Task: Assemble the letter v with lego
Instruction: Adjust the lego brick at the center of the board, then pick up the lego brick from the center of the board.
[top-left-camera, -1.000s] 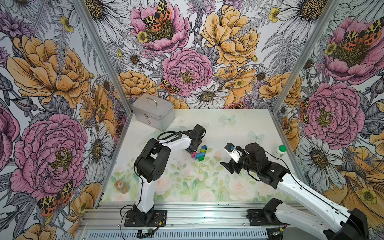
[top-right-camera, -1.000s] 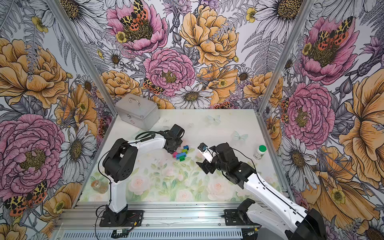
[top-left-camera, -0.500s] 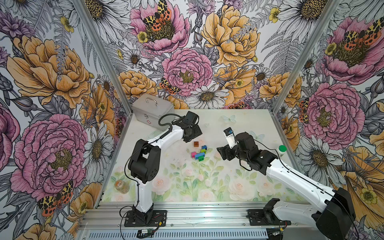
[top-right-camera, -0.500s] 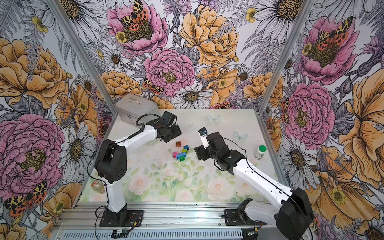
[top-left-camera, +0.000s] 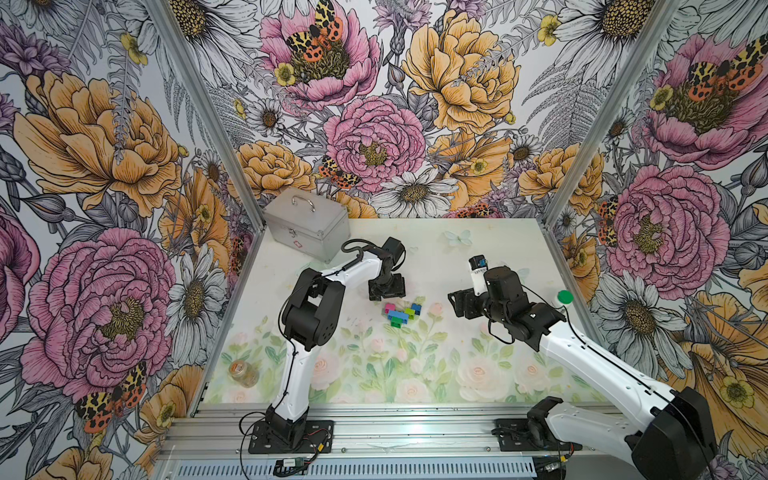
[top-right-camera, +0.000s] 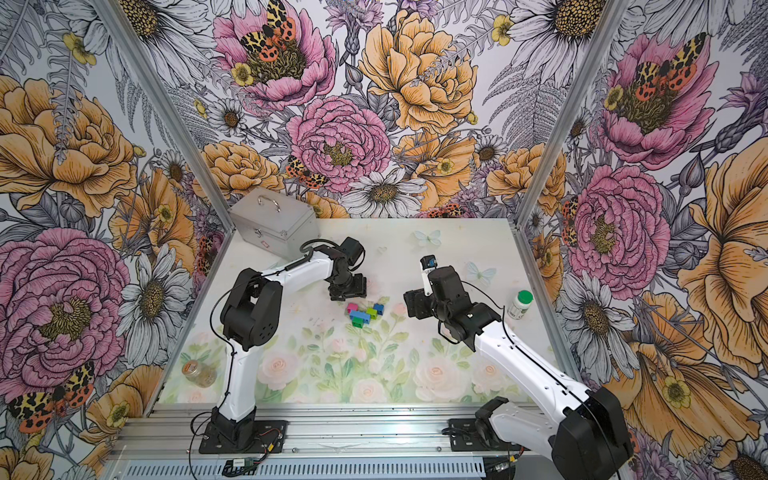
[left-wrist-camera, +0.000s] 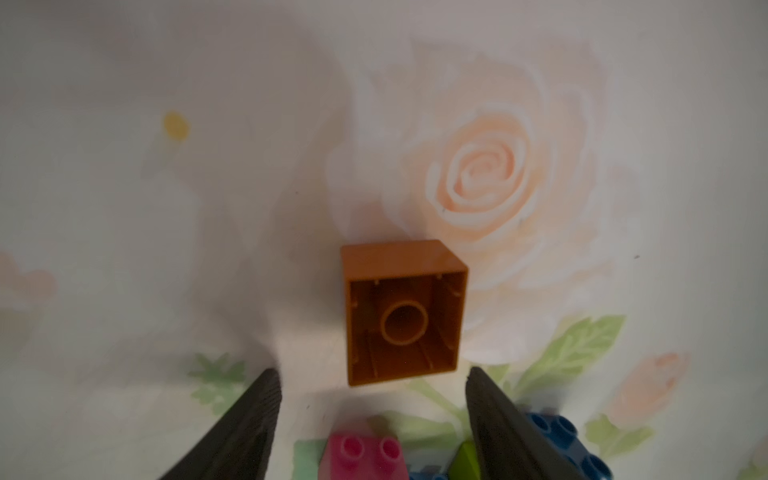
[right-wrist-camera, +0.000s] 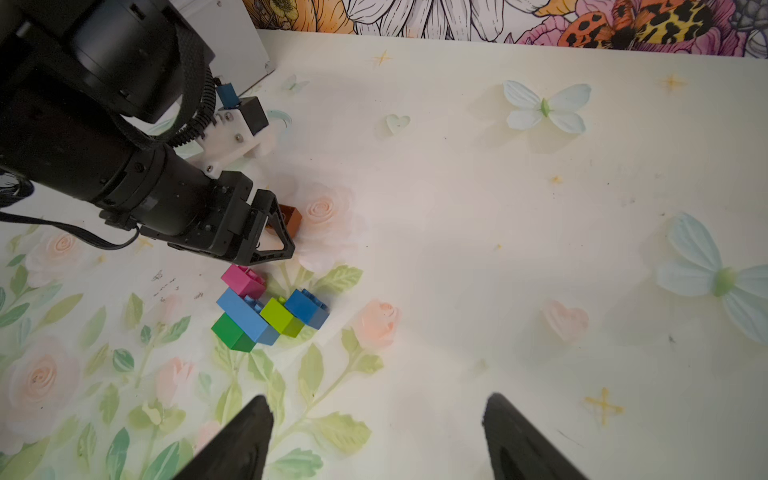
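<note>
Near the middle of the table (top-left-camera: 478, 249) a cluster of joined bricks (top-left-camera: 401, 312) is seen in both top views. In the right wrist view it is made out as a light-blue bar (right-wrist-camera: 245, 316) with a dark-green brick (right-wrist-camera: 232, 334) against one long side. A pink brick (right-wrist-camera: 243, 280) and a lime brick (right-wrist-camera: 282, 318) are set on the other side, and a dark-blue brick (right-wrist-camera: 307, 308) is joined to the lime one.

The left claw (top-left-camera: 387, 293) is lowered at about 11 o'clock from the cluster, just beside it. Its jaws are parted and nothing is clasped. An orange brick (left-wrist-camera: 403, 311) is laid upside down just ahead of the fingertips (left-wrist-camera: 249, 424), with its hollow underside turned to the left wrist camera. It is kept apart from the pink brick.

The right claw (right-wrist-camera: 374, 415) is held at about 3 o'clock from the cluster, well apart from it. Its jaws are spread wide and empty above the bare table.

A metal case (top-left-camera: 307, 224) is placed in the 11 o'clock corner. A green-capped white bottle (top-left-camera: 563, 300) is stood at the 3 o'clock edge, and a jar (top-left-camera: 243, 372) is seen near 8 o'clock.
</note>
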